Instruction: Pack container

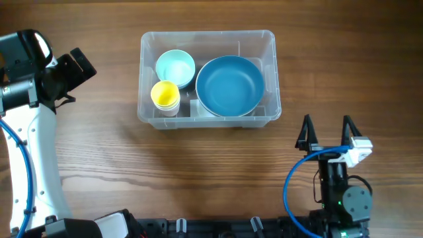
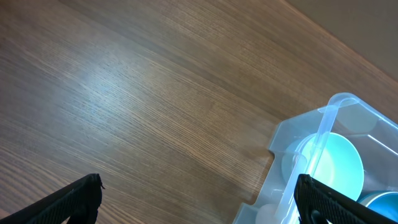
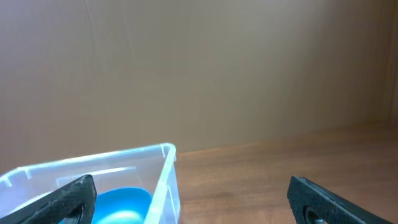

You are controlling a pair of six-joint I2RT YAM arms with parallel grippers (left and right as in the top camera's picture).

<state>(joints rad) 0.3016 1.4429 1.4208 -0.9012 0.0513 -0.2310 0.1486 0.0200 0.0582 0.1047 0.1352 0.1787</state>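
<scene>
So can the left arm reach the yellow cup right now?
Probably yes: the yellow cup sits uncovered at the left end of the container, nearest the open left end effector.

Overhead, looking straight down on the whole table (image 1: 198,178). Left wrist, angling down, close. Right wrist, low, level. Catching the container (image 1: 211,121) everywhere.
</scene>
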